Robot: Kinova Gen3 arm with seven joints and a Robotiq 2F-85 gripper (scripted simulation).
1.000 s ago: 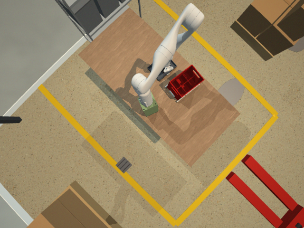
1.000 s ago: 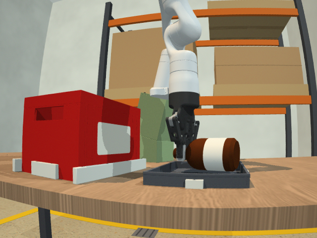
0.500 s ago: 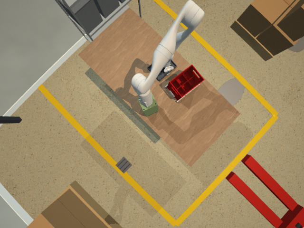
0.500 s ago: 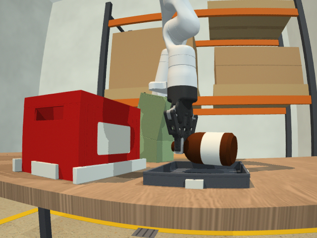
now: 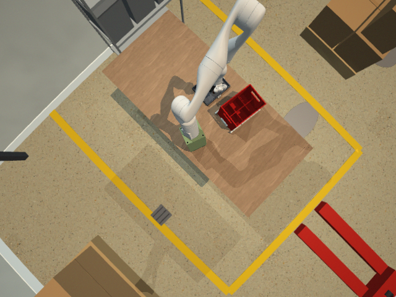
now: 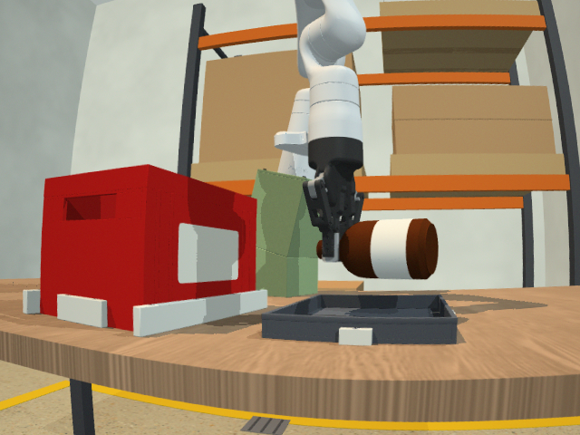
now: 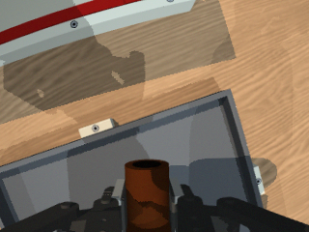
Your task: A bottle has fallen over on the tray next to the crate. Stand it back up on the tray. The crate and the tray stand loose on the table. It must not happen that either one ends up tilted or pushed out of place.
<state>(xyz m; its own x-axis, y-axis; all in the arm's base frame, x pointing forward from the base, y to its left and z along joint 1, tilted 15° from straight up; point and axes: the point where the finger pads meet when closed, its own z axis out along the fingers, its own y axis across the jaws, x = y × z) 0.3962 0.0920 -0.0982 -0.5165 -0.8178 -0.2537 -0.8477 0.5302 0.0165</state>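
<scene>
One bottle hangs sideways in the claw, clear above the tray.

Both fingers of the gripper (image 6: 332, 243) are clamped on the neck of the brown bottle (image 6: 389, 248), which lies level in the air with its white-banded body pointing right. Below it sits the dark grey tray (image 6: 358, 323) on the wooden table (image 6: 290, 360). Left of the tray stands the red crate (image 6: 140, 243); a green block (image 6: 281, 234) sits behind, farther back.
</scene>
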